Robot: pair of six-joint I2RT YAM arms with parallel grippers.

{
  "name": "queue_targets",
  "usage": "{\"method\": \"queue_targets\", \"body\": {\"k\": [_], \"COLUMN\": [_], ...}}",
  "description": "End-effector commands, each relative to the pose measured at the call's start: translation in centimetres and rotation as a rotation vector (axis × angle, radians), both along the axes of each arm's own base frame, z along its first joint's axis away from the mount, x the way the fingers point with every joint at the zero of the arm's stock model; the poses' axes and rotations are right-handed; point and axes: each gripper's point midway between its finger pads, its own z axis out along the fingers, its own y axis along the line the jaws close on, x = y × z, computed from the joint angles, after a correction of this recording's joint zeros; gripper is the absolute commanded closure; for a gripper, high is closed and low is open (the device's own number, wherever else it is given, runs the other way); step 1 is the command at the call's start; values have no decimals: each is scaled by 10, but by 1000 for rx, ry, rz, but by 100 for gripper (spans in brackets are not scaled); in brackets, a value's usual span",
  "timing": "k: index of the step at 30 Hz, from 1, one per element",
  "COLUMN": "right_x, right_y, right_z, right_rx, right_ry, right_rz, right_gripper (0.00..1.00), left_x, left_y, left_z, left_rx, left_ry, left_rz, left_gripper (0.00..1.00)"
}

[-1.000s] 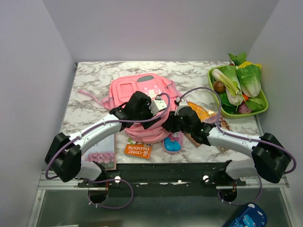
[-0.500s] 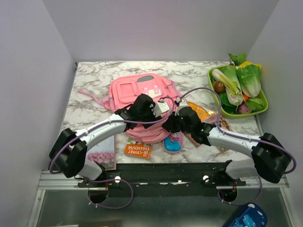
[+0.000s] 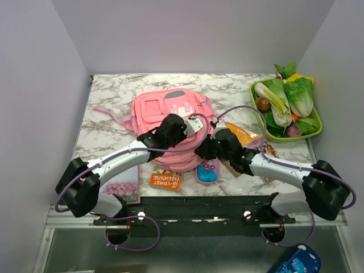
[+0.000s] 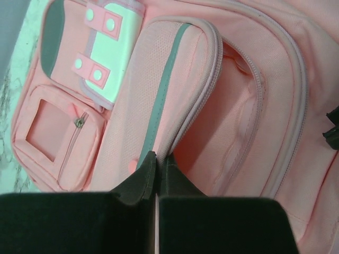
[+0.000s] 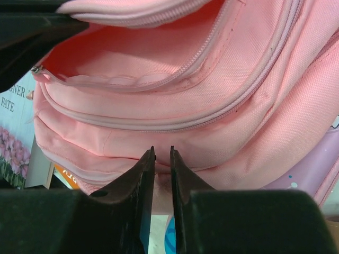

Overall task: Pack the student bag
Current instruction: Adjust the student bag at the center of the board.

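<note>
- the student bag (image 3: 159, 105) lies flat in the middle of the marble-patterned tabletop (image 3: 108, 91), its open end facing the arms.
- the left fingers (image 4: 139, 182) are clenched tight together on the zip-edged rim of the bag's front pocket (image 4: 153, 79), where a grey-green stripe (image 4: 167, 74) runs down to them.
- the right fingers (image 5: 142, 177) stand a narrow slit apart, empty, just over the pink fabric at the bag's near bottom edge, below the gaping main compartment.
- the bag is soft woven pink cloth with rounded, padded pockets edged by curved zips. a pale flap patch (image 4: 114, 47) carries pink square snaps.
- a small glossy pencil case (image 3: 208, 171) lies just beside the bag's near edge.
</note>
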Motion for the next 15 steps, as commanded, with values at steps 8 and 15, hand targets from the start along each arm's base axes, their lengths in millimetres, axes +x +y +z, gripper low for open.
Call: {"method": "queue_targets", "body": {"k": [8,15], "right_x": [-21,-53], "right_y": [-85,-130], "right_z": [-19,-40], "right_rx": [-4,121], "right_ry": [180,334], "right_rz": [-299,-559], "right_gripper": [9,0], "left_x": [7,5], "left_y": [7,7], "left_z": [48,48], "left_rx": [-137,-136], "left_ry": [-65,-56], "left_rz": [98,89], "left_gripper": [99,99]}}
